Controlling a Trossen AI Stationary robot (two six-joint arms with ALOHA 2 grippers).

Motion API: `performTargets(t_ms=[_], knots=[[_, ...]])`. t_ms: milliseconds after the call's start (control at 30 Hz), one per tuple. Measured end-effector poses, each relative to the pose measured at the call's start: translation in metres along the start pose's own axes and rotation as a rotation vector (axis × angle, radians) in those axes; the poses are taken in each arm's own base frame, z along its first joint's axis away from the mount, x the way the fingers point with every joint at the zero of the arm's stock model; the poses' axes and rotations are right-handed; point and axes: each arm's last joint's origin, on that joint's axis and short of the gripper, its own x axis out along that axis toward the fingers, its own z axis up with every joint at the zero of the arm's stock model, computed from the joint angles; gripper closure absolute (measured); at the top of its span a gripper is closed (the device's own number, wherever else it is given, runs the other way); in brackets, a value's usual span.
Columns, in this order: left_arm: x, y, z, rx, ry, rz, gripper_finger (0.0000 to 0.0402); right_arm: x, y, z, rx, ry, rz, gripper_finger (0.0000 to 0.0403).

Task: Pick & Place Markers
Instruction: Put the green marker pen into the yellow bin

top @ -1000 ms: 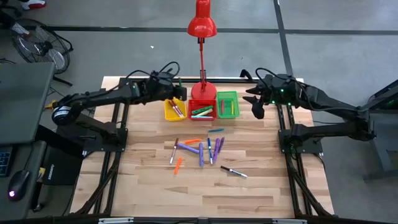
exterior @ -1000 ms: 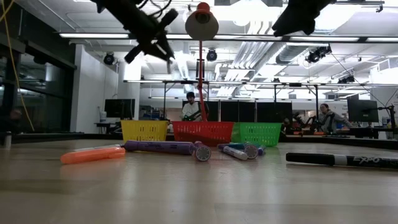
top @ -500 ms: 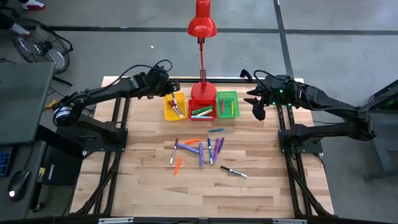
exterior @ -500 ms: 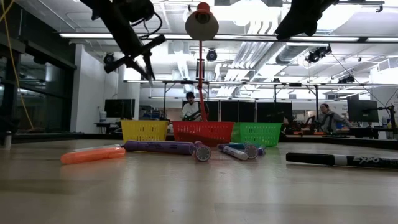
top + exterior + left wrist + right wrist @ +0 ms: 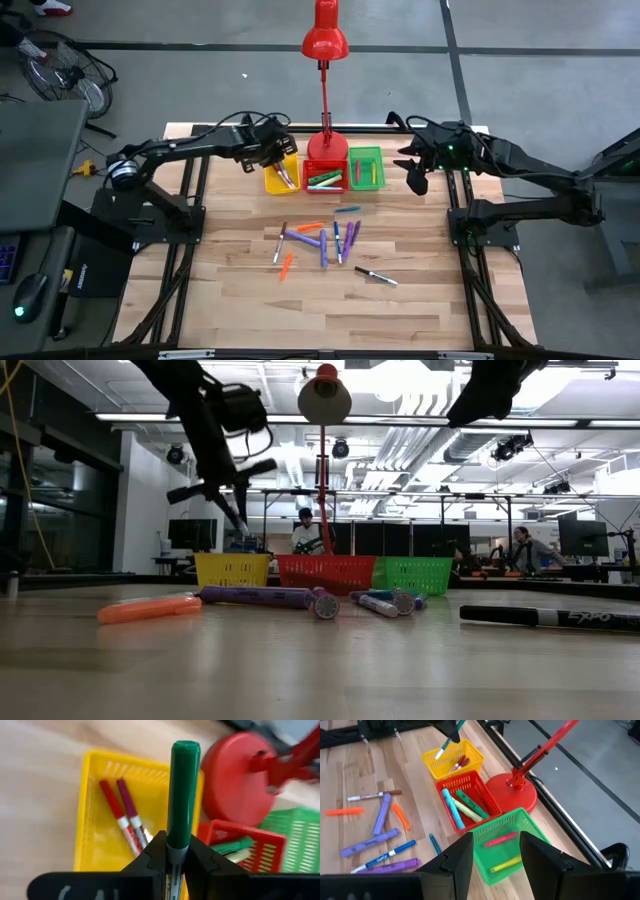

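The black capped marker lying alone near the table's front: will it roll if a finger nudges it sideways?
Probably. The slim black capped marker looks round-barrelled and lies flat on the smooth wooden table, with nothing beside it to stop it. It seems rigid and light, so a gentle nudge may shift it.

Red lamp [image 5: 325, 40] (perhaps unlit) behind yellow bin [image 5: 280, 176].

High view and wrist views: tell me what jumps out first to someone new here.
The red desk lamp towers over three small bins at the table's far edge. The left tool hangs above the yellow bin, shut on a green marker. Loose markers lie scattered mid-table.
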Motion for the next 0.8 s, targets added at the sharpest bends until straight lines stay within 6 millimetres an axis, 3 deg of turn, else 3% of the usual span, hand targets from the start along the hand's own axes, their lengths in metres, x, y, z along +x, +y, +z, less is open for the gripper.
performTargets(t_ms=[100, 367, 633, 800], knots=[[0.01, 0.001, -0.003, -0.041, 0.046, 0.031, 0.037, 0.004, 0.0, -0.004, 0.001, 0.02, 0.004, 0.0253], [0.01, 0.01, -0.005, -0.153, 0.077, 0.124, 0.0364, 0.013, 0.001, -0.017, 0.016, 0.072, 0.023, 0.0253], [0.01, 0.01, -0.006, -0.171, 0.075, 0.127, 0.0365, 0.014, 0.001, -0.016, -0.017, 0.059, 0.024, 0.0253], [0.02, 0.01, -0.007, -0.193, 0.071, 0.156, 0.036, 0.014, 0.001, -0.016, -0.027, 0.058, 0.025, 0.0253]])
